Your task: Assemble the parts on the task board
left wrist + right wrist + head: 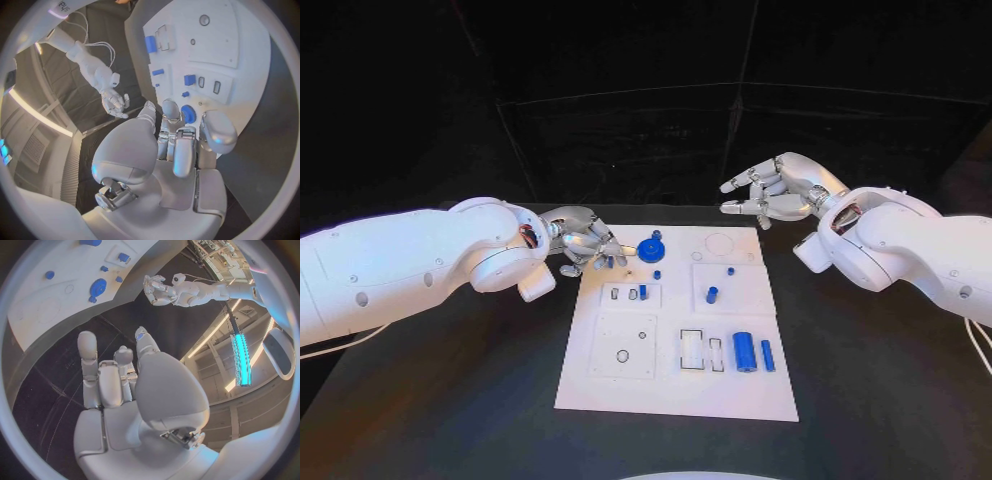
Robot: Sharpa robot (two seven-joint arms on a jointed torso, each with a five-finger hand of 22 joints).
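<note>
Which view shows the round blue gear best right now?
The right wrist view: the round blue gear sits in full view, beyond the right hand. The head view shows it small, beside the left hand; the left wrist view shows it partly hidden.

Left hand (pixel 583 243) fingers (pixel 171 111) partly hide the blue gear (pixel 188 114).

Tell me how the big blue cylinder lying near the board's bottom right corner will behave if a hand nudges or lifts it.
The blue cylinder lies on its side on the flat task board, so a sideways nudge would probably roll it. It looks rigid, likely plastic, and probably light. Its smooth round surface may slip in a loose pinch.
</note>
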